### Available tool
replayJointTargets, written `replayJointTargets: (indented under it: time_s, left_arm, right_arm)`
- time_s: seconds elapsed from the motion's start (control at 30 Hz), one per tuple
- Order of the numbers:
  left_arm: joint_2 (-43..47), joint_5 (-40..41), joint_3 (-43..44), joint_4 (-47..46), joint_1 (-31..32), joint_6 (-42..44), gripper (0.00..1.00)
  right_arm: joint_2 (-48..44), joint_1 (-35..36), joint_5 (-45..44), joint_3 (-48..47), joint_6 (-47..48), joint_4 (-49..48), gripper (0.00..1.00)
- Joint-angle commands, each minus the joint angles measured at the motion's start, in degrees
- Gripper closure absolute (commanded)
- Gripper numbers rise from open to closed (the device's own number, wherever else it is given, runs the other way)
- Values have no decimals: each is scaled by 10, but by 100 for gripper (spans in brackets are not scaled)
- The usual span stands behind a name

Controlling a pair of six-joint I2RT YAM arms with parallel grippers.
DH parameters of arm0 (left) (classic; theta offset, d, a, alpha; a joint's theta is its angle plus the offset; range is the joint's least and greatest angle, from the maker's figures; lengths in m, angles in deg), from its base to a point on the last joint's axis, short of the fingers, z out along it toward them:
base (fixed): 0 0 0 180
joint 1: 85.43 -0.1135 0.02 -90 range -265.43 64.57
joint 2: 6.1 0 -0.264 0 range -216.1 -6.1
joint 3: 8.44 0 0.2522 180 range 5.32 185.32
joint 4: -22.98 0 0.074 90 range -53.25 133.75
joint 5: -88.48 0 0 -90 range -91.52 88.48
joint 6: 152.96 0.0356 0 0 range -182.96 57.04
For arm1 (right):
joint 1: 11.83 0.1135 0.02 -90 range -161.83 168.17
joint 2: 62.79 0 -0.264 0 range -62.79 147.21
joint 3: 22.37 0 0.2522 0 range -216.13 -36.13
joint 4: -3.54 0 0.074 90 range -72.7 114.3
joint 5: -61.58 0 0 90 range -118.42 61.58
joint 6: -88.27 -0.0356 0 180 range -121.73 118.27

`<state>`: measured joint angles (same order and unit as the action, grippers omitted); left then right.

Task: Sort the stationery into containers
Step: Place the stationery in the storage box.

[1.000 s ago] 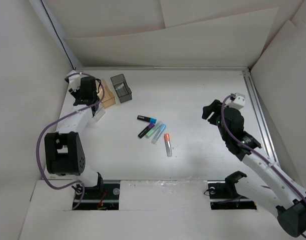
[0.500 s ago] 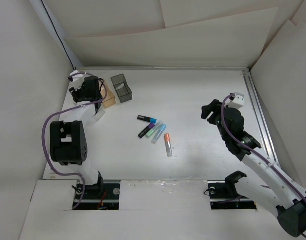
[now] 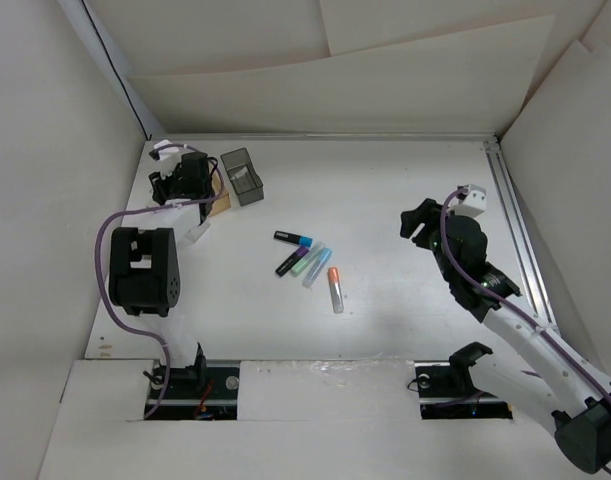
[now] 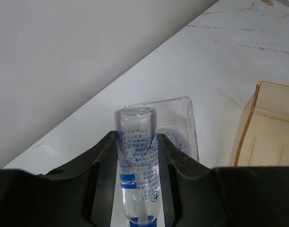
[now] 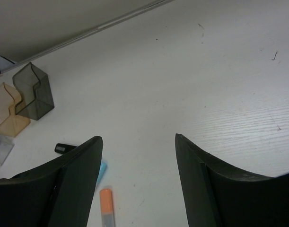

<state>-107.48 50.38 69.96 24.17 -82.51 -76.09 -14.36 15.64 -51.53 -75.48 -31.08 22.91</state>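
Observation:
My left gripper [image 3: 190,180] is shut on a clear tube with a blue label [image 4: 136,165], held over the far left of the table. The clear shallow box [image 4: 182,120] lies just beyond the tube's tip, and the amber box [image 4: 267,127] is to its right. In the top view the amber box [image 3: 221,205] is partly hidden by the gripper, with the dark grey box [image 3: 242,177] beside it and the clear box [image 3: 196,233] nearer. Mid-table lie a black-and-blue pen [image 3: 293,238], a black-purple one [image 3: 290,263], a green one [image 3: 303,262], a light blue one [image 3: 316,268] and an orange-capped tube [image 3: 335,288]. My right gripper [image 3: 420,222] is open and empty.
A metal rail [image 3: 515,230] runs along the table's right edge. White walls close off the back and sides. In the right wrist view the dark grey box [image 5: 34,91] and amber box [image 5: 9,109] stand far left, and the orange cap [image 5: 106,198] is below the left finger.
My left gripper has moved a little right and toward the back with the tube, and the left arm's elbow has swung right. The right arm has not moved.

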Motion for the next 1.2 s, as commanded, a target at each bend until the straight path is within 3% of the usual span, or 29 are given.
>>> replayJointTargets:
  time_s: [0.0,0.27,0.77,1.03,1.17]
  left_arm:
    - [-4,24,25,-43,-1,15,88]
    - [-26,30,25,-55,-1,21,86]
    - [-3,23,25,-25,-1,-6,51]
    - [85,-47,50,5,-1,-18,51]
    - [158,-126,62,56,18,-52,70]
  right_arm:
    - [2,5,4,0,8,-29,31]
    - [2,5,4,0,13,-29,31]
    - [2,5,4,0,13,-29,31]
    - [2,5,11,0,13,-29,31]
    - [2,5,11,0,13,-29,35]
